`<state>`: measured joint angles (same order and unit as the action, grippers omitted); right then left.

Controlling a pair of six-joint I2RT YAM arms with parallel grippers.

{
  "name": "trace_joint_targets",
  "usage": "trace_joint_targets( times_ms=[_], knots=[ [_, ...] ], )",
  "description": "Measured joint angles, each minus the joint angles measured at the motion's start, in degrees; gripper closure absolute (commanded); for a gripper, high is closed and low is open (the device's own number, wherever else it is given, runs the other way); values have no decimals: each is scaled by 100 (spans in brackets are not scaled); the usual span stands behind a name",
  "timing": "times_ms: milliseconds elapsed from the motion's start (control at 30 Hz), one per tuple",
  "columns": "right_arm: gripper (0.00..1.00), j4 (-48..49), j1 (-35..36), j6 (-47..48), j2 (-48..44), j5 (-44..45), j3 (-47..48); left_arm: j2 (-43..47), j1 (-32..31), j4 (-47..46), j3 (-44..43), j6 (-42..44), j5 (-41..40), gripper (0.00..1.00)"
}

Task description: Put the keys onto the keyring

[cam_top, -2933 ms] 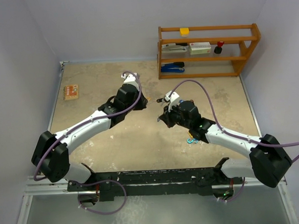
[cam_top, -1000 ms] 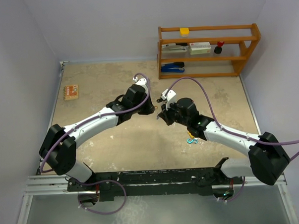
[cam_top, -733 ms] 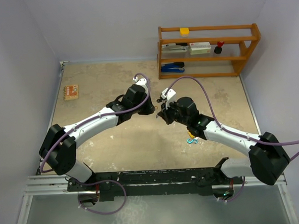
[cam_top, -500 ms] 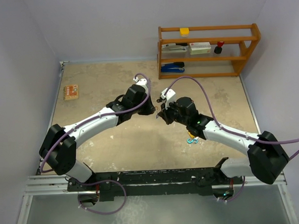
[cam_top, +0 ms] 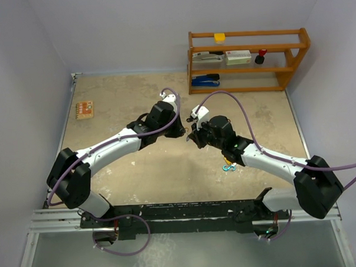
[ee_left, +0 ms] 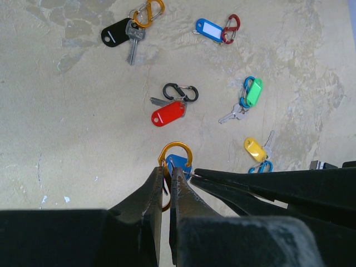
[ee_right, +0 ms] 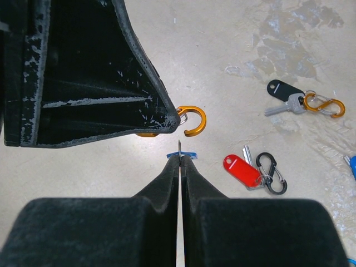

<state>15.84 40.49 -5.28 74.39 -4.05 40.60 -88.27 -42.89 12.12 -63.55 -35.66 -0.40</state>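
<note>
My left gripper (ee_left: 167, 169) is shut on an open orange carabiner (ee_left: 176, 149), held above the table. My right gripper (ee_right: 180, 158) is shut on a blue-headed key (ee_right: 190, 155) by its thin metal ring, its tip just below the carabiner's hook (ee_right: 193, 123). In the top view the two grippers (cam_top: 181, 132) (cam_top: 193, 136) meet tip to tip at the table's middle. More keys lie below: red (ee_left: 167, 113), green (ee_left: 253, 92), yellow (ee_left: 254, 148), black (ee_left: 115, 33) and blue (ee_left: 208, 28), each with a clip.
A wooden shelf (cam_top: 248, 59) with a stapler and boxes stands at the back right. A small orange notebook (cam_top: 83, 109) lies at the far left. One key set (cam_top: 228, 165) shows beside the right arm.
Since the oldest frame both grippers have moved together toward the table's middle. Over the last second they have barely shifted, staying tip to tip.
</note>
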Motion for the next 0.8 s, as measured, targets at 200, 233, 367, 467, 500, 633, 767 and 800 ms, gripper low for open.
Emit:
trace_joint_targets(
  times_ms=[200, 233, 367, 467, 500, 633, 767, 800],
  knots=[
    [100, 4, 0, -2, 24, -2, 4, -2, 0, 0, 0, 37, 0, 100],
    [100, 0, 0, -2, 24, -2, 7, -4, 0, 0, 0, 39, 0, 100],
    [100, 11, 0, -4, 24, -7, 24, -48, -4, 0, 0, 39, 0, 100],
    [100, 37, 0, -4, 24, -13, 33, -109, -7, 0, 0, 39, 0, 100],
    [100, 37, 0, -4, 24, -17, 33, -122, -9, 0, 0, 39, 0, 100],
    [100, 37, 0, -7, 24, -20, 33, -151, -33, -2, 0, 39, 2, 100],
    [100, 37, 0, -7, 24, -17, 33, -153, -63, 0, 0, 42, 0, 100],
    [100, 37, 0, -7, 26, -17, 33, -153, -66, 4, 0, 42, 2, 100]
  ],
)
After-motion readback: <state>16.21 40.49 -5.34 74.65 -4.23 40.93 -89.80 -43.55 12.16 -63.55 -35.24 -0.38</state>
